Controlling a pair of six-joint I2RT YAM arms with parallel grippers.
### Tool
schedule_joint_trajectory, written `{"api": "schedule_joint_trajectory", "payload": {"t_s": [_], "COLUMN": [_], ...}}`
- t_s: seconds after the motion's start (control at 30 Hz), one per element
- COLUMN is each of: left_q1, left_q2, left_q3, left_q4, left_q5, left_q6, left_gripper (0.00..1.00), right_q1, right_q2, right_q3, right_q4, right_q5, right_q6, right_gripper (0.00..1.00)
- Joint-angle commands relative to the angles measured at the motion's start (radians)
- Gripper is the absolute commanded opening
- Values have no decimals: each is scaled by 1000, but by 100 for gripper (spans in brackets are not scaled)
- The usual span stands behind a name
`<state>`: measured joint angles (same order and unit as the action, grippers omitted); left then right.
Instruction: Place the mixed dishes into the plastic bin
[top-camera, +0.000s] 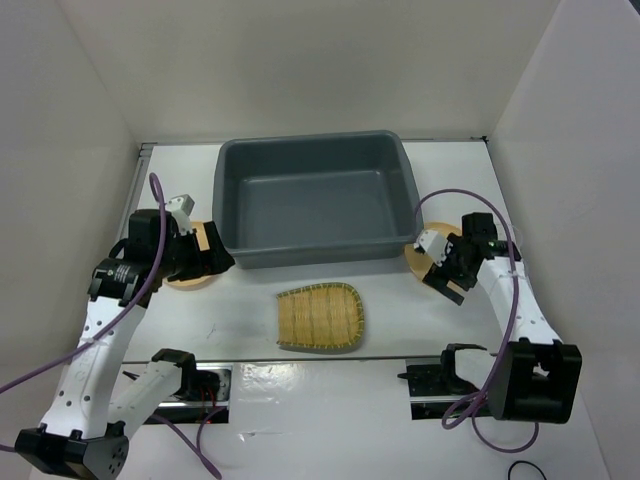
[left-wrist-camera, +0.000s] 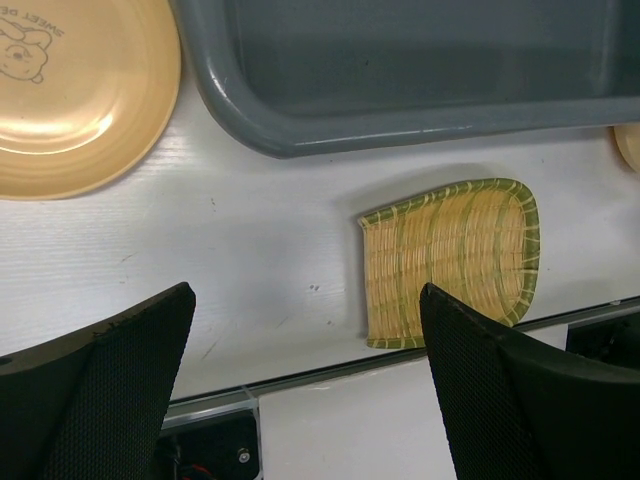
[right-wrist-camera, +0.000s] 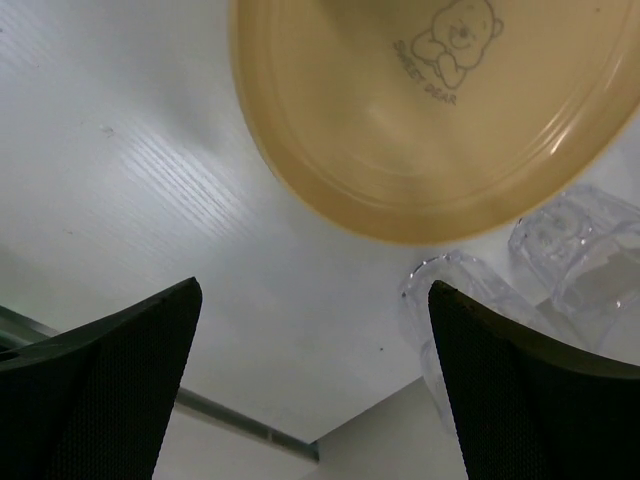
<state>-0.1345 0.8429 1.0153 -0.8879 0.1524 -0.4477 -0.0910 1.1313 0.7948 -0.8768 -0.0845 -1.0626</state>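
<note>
The dark-grey plastic bin (top-camera: 318, 255) stands empty at the back middle; its near rim shows in the left wrist view (left-wrist-camera: 400, 125). A woven bamboo tray (top-camera: 320, 318) lies flat in front of it and shows in the left wrist view (left-wrist-camera: 450, 262). One tan plate (top-camera: 188, 278) lies left of the bin, partly under my left gripper (top-camera: 212, 258), which is open and empty (left-wrist-camera: 305, 295). A second tan plate (top-camera: 418, 258) lies right of the bin, beside my open, empty right gripper (top-camera: 442, 276). In the right wrist view, that plate (right-wrist-camera: 430, 110) lies beyond the gripper (right-wrist-camera: 315, 288), with clear plastic cups (right-wrist-camera: 455, 300) by the right finger.
White walls close in the table on the left, back and right. A metal rail (top-camera: 320, 362) runs along the near edge by the arm bases. Purple cables loop off both arms.
</note>
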Motion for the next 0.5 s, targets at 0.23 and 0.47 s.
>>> {"api": "schedule_joint_trajectory", "payload": {"t_s": [0.23,0.47], "left_q1": [16,26], "left_q2": [25,36], "left_q3": [25,25], "left_q4": [10,1], "left_q5": [-25,-45], "left_q6": [-14,-23], "left_gripper": [99,99], "right_q1": [40,40], "right_q2": [-32,208], "right_q3": [-111,-31], "right_q4": [177,196], "right_q5": [-100,-155], "right_q6": [-192,-201], "right_gripper": [98,96]}}
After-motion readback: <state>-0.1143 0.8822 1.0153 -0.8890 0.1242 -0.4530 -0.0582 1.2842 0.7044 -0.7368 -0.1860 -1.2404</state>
